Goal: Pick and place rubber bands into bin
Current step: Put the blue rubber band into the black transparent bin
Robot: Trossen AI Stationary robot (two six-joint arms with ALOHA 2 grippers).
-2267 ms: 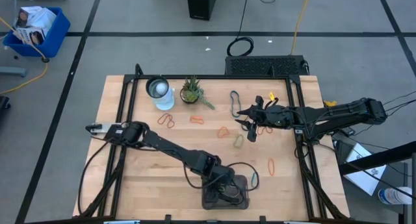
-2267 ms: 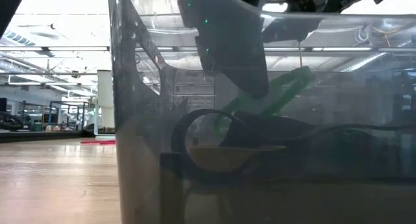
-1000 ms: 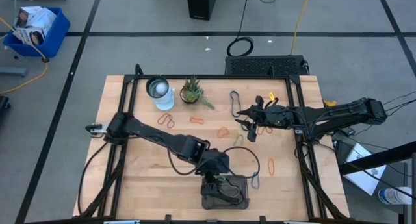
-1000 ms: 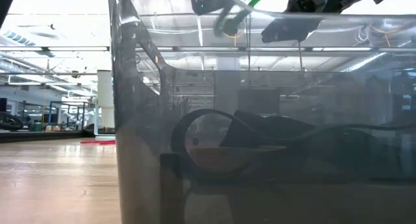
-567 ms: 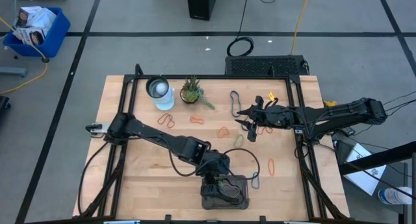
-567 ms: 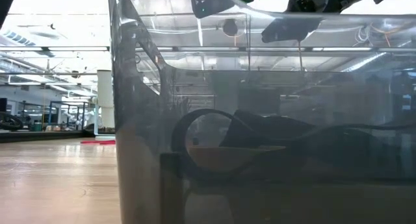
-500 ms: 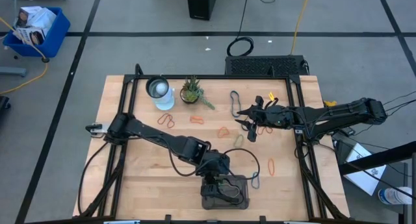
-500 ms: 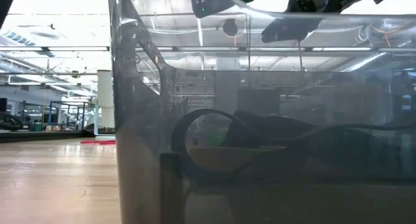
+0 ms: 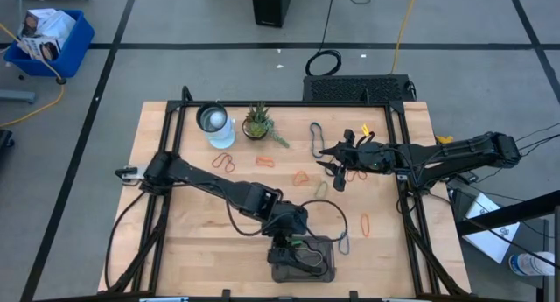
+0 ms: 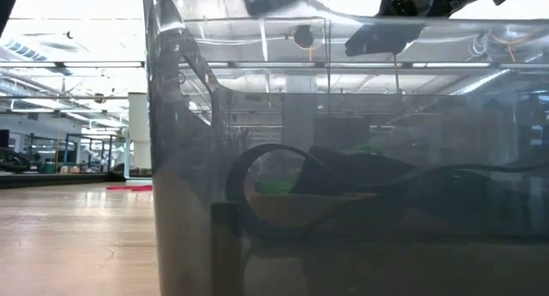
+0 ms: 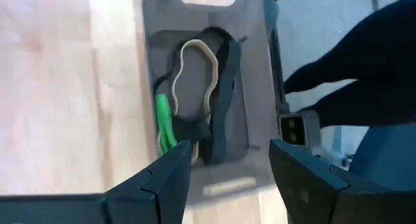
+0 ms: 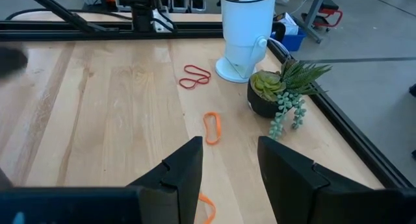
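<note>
The bin [image 9: 320, 270], a small dark grey tray, sits at the table's near edge. In it lie a green rubber band [image 11: 164, 123], a tan one [image 11: 195, 73] and a black one [image 11: 222, 97]. My left gripper [image 9: 287, 242] hovers just above the bin's far end, open [image 11: 227, 152] with nothing between its fingers. More rubber bands lie flat on the table: red [image 9: 224, 161], orange [image 9: 264, 161], orange [image 9: 366, 221], black [image 9: 315, 136]. My right gripper [image 9: 335, 172] hangs open [image 12: 229, 149] above the table's far right part, holding nothing.
A white pitcher [image 9: 214, 123] and a small potted plant [image 9: 257, 123] stand at the far edge. Black frame rails [image 9: 172, 144] run along both table sides. A thin blue-grey rubber band [image 9: 343, 221] lies right of the bin. The low view looks through the bin's wall [image 10: 189, 202].
The green rubber band, which hung at my left gripper above the bin a second ago, has dropped and now lies inside the bin. My left gripper has risen and opened; my right arm has stayed nearly where it was.
</note>
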